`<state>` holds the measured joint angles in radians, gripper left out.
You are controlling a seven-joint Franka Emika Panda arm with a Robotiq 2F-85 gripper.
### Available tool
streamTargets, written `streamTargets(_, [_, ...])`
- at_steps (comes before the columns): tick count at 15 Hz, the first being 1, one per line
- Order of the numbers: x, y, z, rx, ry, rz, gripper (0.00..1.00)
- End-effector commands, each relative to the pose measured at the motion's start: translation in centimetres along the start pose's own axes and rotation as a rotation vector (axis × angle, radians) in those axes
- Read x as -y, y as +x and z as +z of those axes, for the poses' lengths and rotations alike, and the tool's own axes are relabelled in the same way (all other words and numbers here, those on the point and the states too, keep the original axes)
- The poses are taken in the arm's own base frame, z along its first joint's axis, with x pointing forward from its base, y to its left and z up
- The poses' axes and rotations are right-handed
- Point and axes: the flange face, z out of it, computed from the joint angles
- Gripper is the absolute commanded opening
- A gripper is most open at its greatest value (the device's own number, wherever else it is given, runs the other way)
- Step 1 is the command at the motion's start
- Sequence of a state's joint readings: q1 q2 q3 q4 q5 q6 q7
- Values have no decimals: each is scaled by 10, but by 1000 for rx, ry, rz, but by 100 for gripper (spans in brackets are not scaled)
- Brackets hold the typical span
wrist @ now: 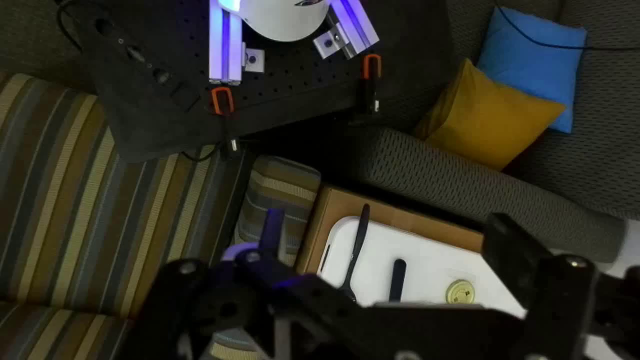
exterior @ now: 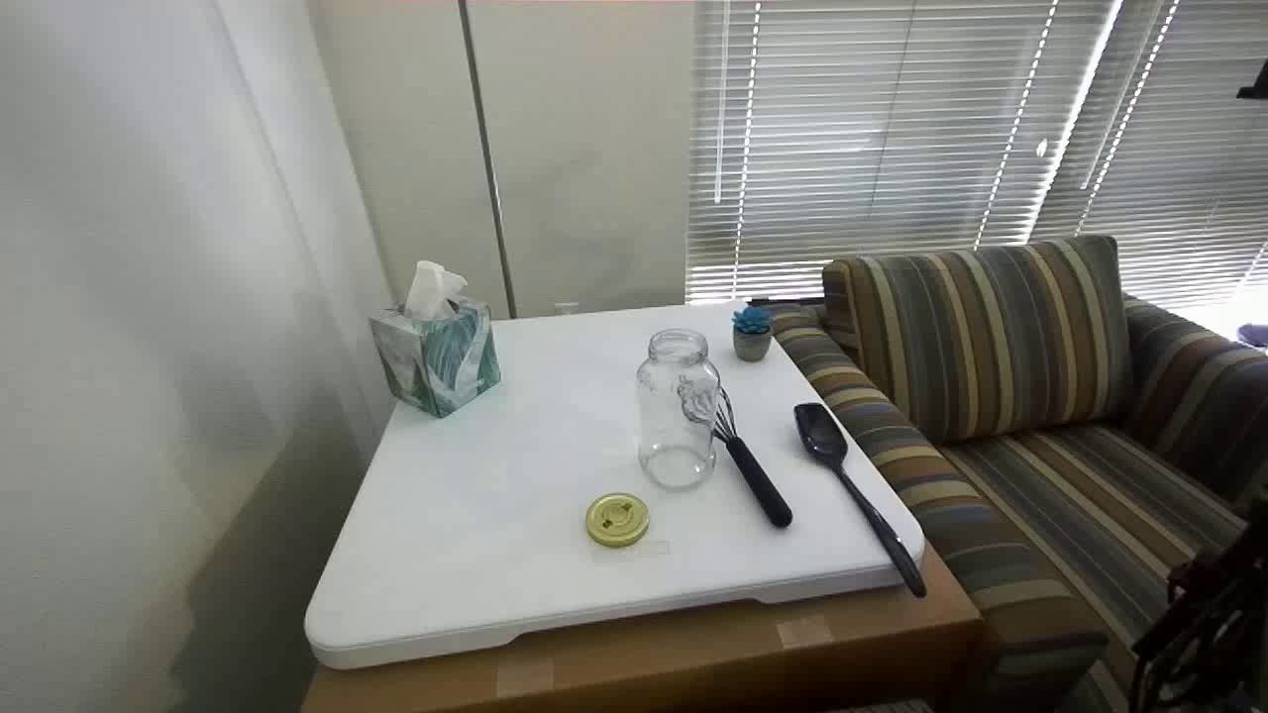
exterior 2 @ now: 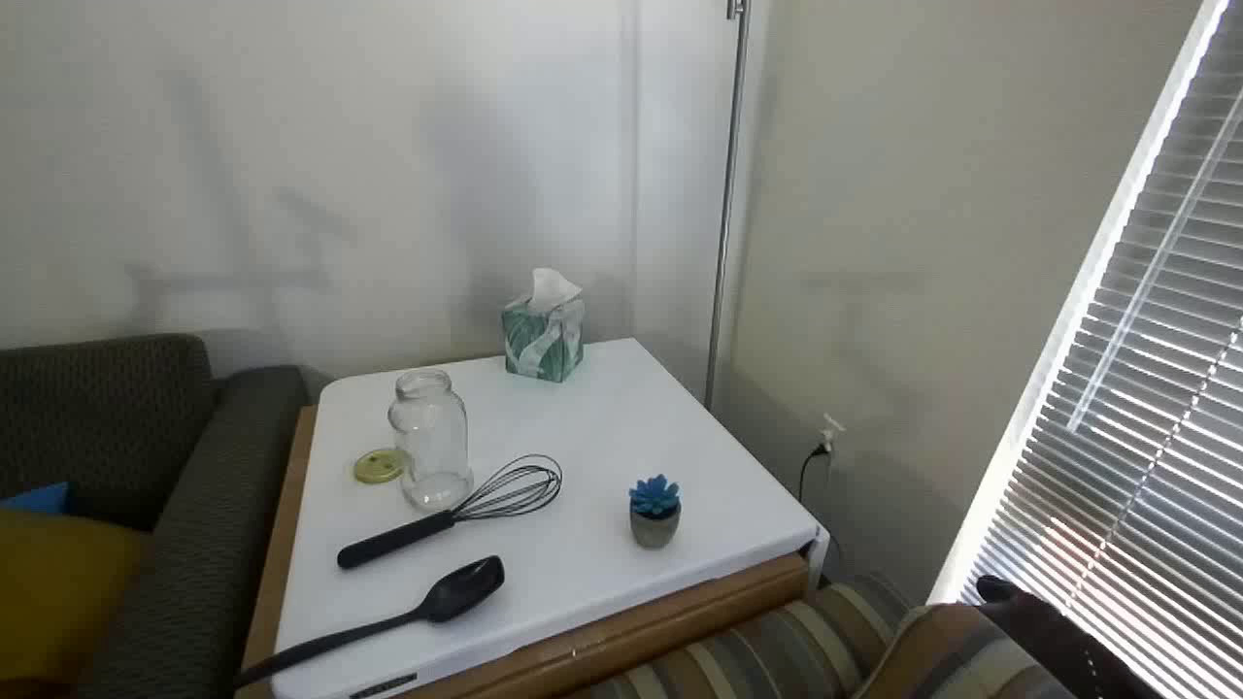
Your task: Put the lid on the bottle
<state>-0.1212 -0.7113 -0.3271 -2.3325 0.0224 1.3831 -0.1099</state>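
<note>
The lid (exterior: 617, 520), a flat yellow-green disc, lies on the white table near its front edge. It also shows in an exterior view (exterior 2: 379, 465) and in the wrist view (wrist: 460, 291). The bottle, a clear glass jar (exterior: 678, 421), stands upright beside the lid with its mouth uncovered; it also shows in an exterior view (exterior 2: 432, 442). In the wrist view the jar is hidden behind the gripper's body. My gripper (wrist: 387, 220) is open, its two fingers wide apart with nothing between them, high above and away from the table. It touches neither lid nor jar.
A black-handled whisk (exterior: 758, 480) lies against or close beside the jar. A black spoon (exterior: 860, 495) lies along the table's side, its handle over the edge. A tissue box (exterior: 441, 356) and a small potted plant (exterior: 752, 335) stand farther back. A striped armchair (exterior: 991, 356) adjoins the table (exterior: 475, 555).
</note>
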Motion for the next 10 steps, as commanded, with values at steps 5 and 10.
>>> streamTargets(5, [16, 15, 8, 35, -20, -48, 100])
streamTargets(10, [44, 34, 30, 89, -66, -130, 100])
